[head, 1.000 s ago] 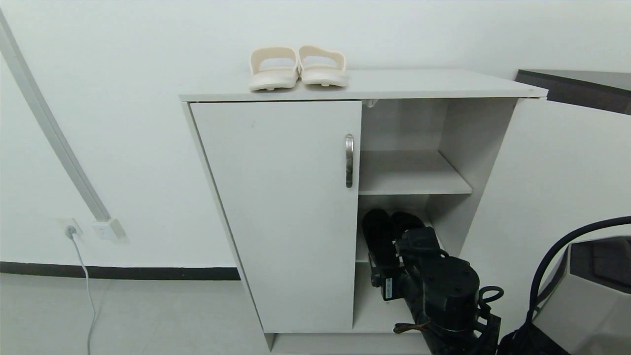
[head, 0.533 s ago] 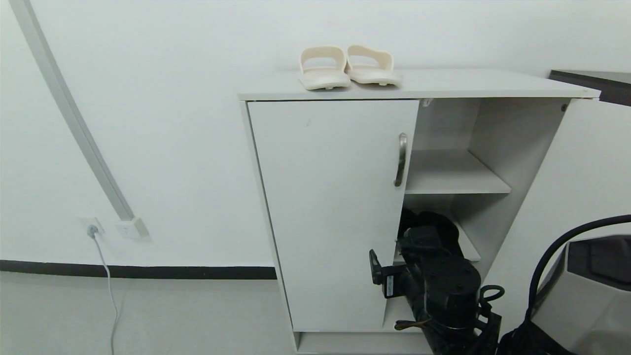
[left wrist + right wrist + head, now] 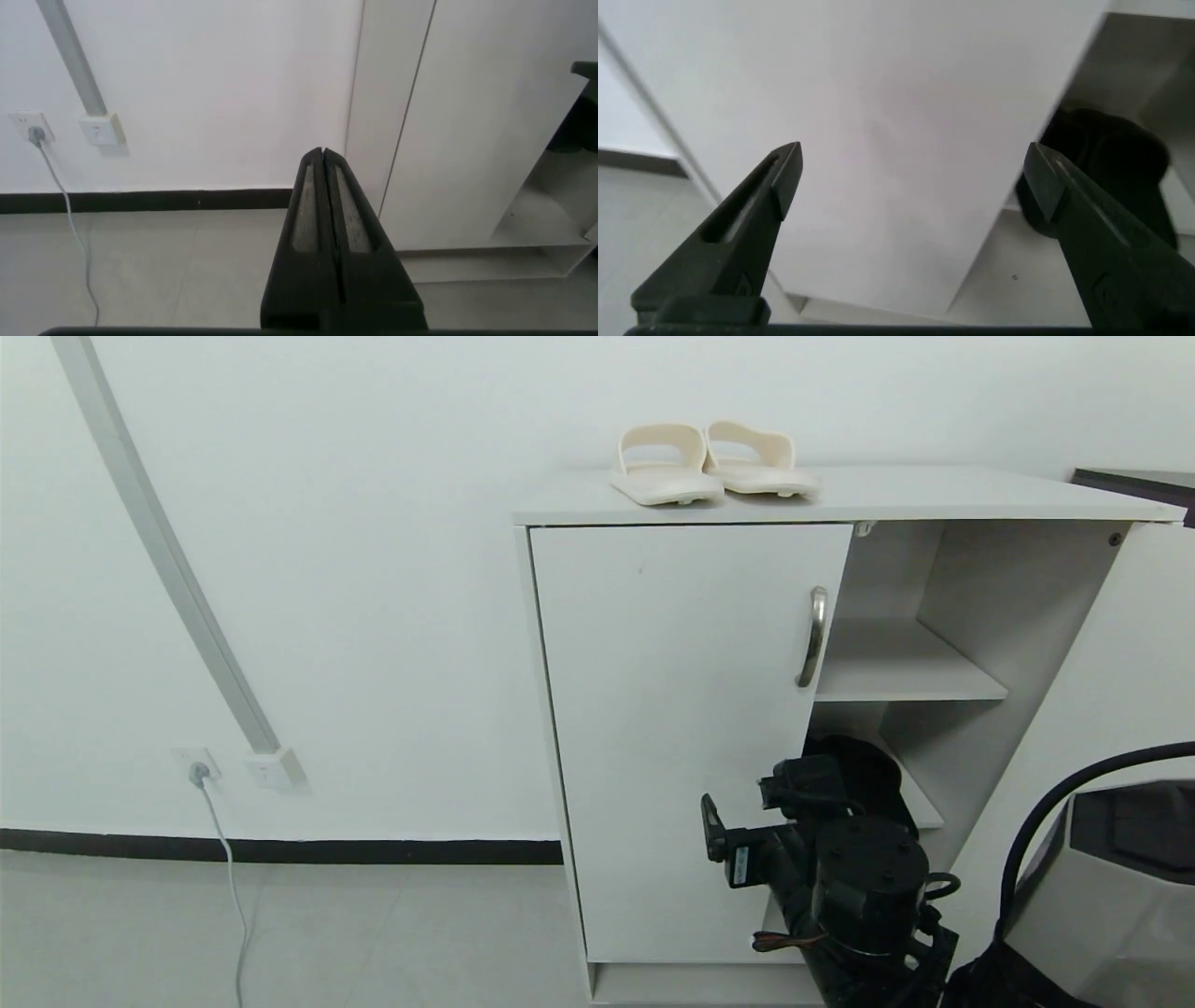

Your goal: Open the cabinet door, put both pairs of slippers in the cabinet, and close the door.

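The cream slippers [image 3: 714, 467] sit side by side on top of the white cabinet [image 3: 934, 495]. The black slippers [image 3: 864, 770] lie inside on the lower shelf [image 3: 924, 812]. The right door [image 3: 1102, 709] stands open. The left door [image 3: 681, 709], with its metal handle [image 3: 814, 637], is closed. The right gripper [image 3: 910, 163] hangs low before the left door, fingers spread wide and holding nothing. The left gripper [image 3: 323, 159] has its fingers pressed together, with a wall socket [image 3: 31, 131] beyond.

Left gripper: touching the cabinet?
Apart. Left wrist view: the shut left gripper hangs well short of the cabinet, with open floor showing between them.
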Motion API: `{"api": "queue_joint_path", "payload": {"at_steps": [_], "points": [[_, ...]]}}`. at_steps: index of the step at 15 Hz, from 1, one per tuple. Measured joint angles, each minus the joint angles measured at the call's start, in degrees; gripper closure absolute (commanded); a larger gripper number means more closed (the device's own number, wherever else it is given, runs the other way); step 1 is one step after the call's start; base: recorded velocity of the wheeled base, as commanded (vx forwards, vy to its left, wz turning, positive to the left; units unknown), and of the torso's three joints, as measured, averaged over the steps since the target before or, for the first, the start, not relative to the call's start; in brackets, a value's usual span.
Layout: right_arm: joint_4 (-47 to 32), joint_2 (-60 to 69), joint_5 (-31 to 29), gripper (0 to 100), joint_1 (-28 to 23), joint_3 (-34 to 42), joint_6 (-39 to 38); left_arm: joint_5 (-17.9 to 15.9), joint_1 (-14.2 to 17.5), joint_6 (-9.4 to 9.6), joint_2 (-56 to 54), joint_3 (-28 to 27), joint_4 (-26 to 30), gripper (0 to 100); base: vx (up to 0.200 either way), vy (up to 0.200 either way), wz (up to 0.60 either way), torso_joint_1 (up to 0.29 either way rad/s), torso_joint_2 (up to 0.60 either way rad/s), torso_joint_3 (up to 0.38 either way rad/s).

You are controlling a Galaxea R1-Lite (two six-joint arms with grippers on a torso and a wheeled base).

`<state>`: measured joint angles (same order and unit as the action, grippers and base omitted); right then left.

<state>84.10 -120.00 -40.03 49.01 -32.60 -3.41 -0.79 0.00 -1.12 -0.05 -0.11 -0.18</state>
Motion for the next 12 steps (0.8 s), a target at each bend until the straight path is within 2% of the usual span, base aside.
{"api": "queue_joint_path", "payload": {"at_steps": [10,12], "points": [[0.34,-0.37,0.9,0,-0.06,1.12,0.55,0.01,0.0,0.0,0.0,0.04,0.02,100,0.0,0.0,0.0,0.0,0.0,0.0],[0.34,-0.39,0.87,0,-0.09,0.83,0.52,0.01,0.0,0.01,0.0,0.0,-0.06,100,0.0,0.0,0.0,0.002,-0.09,-0.122]]}}
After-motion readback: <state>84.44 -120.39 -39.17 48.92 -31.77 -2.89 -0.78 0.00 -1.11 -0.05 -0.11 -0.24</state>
